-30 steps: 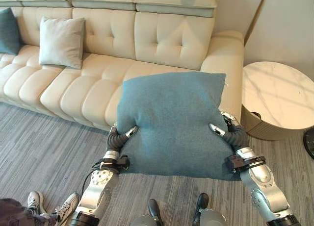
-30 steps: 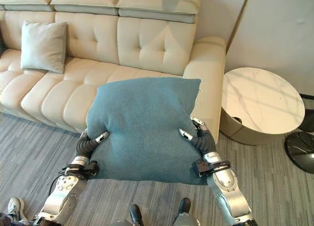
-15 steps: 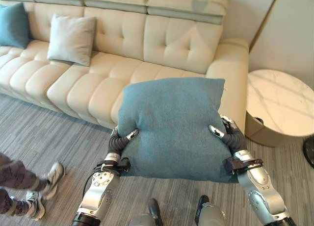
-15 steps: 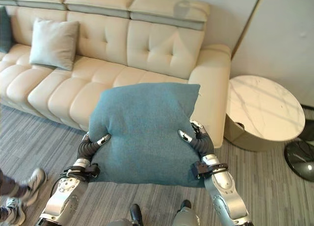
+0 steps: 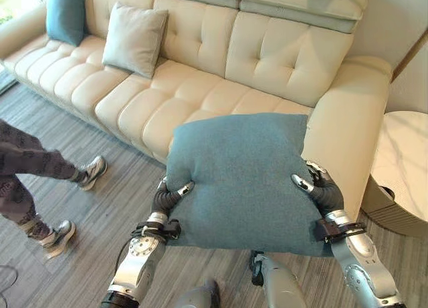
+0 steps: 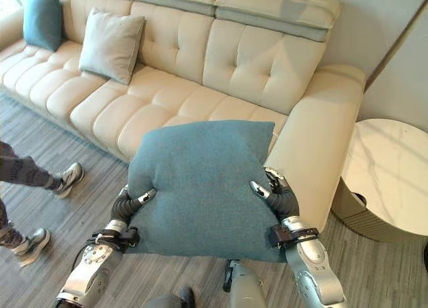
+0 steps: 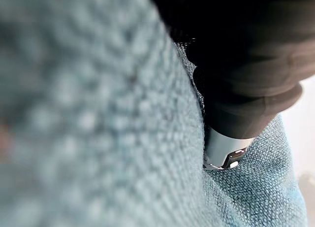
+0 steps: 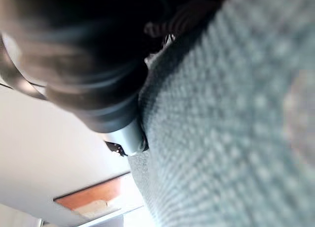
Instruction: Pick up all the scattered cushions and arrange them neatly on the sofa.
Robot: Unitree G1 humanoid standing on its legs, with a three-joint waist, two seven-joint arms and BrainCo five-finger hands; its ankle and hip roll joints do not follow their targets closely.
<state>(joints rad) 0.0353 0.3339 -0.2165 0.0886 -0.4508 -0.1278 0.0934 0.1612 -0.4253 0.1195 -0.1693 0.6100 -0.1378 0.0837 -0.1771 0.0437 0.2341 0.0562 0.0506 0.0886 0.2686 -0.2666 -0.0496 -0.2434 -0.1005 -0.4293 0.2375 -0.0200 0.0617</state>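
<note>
Both hands, left hand (image 5: pixel 171 193) and right hand (image 5: pixel 319 190), clamp the large teal woven-fabric cushion (image 5: pixel 242 178) by its side edges, thumbs curled over its front, remaining fingers hidden behind. It hangs above grey striped carpet (image 5: pixel 100 221), before the cream tufted leather sofa (image 5: pixel 200 87).

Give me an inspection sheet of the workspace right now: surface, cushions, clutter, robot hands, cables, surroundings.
Surface: cream sofa, right-hand seats bare.
Job's things: teal cushion held in the air in front of the sofa; grey cushion and small teal cushion propped against the backrest at the far left.
Clutter: nothing seen.
Robot hands: left robot hand and right robot hand each clamp a side of the held cushion, thumbs on its front.
Cables: thin black cable along the left robot arm near the wrist.
Surroundings: person's legs on the grey floor at left; round marble side table at right.
</note>
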